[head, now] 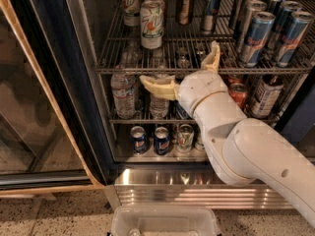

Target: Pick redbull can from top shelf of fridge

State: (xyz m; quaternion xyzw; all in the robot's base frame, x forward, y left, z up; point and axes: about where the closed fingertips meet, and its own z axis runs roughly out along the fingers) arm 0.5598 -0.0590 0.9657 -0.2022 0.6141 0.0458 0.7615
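Observation:
The fridge (64, 82) stands open. Its top shelf (128, 69) holds several redbull cans in rows at the right, the nearest one (256, 37) by the front rail, and a single redbull can (211, 9) further back. A bronze can (184, 4) and white-and-green cans (151, 18) stand to the left. My gripper (178, 63) is open and empty at the shelf's front rail. One finger (157, 85) points left just below the rail. The other finger (212, 58) points up, left of the nearest redbull can and apart from it.
Water bottles (123, 95) and more cans (238, 93) stand on the middle shelf. Blue cans (161, 139) stand on the lowest shelf. The glass door (29, 107) hangs open at the left. A ribbed steel panel (162, 191) and a clear plastic bin (165, 222) are below.

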